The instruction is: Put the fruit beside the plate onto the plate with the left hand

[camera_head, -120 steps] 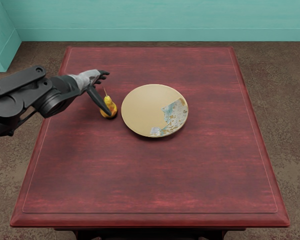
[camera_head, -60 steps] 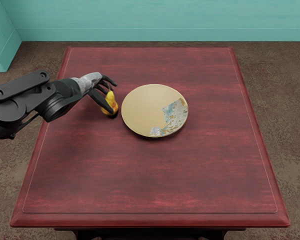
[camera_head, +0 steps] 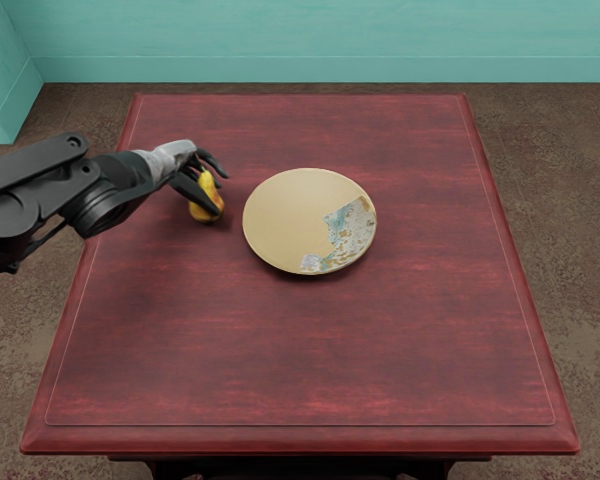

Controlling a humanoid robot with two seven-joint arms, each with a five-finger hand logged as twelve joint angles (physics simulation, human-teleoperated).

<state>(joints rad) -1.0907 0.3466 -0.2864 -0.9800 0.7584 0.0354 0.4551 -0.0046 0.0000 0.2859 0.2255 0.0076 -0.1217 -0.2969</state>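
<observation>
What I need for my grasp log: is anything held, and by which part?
The left hand is curled around the upper half of the yellow fruit.

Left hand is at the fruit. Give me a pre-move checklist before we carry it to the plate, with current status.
1. Grasp: left hand has its fingers curled around the fruit. Ok.
2. Fruit lifted off the table: cannot tell from this view.
3. Drop spot: nothing lies on the plate. Ok.
4. Path: nothing stands between the fruit and the plate's left rim. Ok.
5. Fruit on the plate: not ok, it is beside the plate's left edge, apart from the rim.
6. Right arm: not in view, so cannot tell.
</observation>
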